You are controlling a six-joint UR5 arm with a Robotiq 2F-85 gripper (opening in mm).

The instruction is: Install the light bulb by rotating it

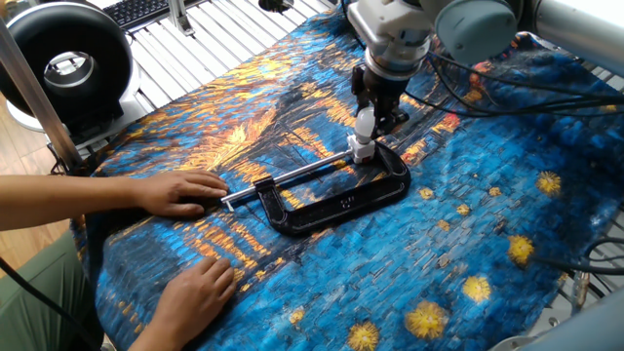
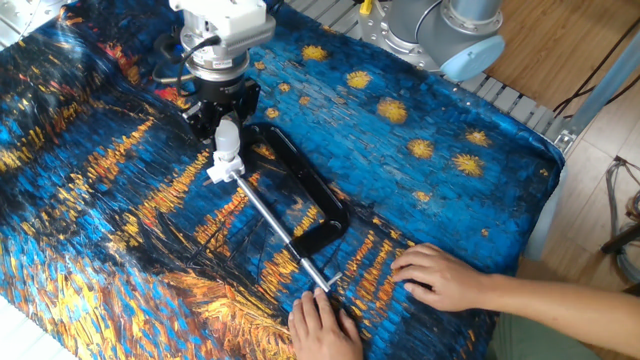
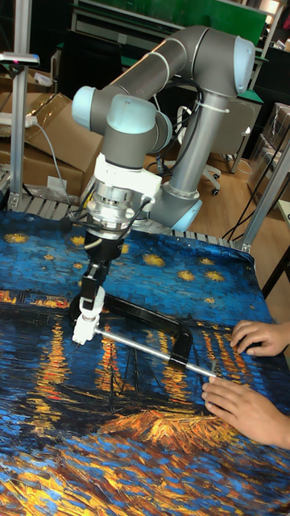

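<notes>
bulb [image 1: 365,123] upright, long axis vertical, neck down into socket [image 1: 362,150] at clamp [image 1: 336,193] far end | gripper [image 1: 369,121] pinched on bulb | two hands flat by clamp handle
</notes>
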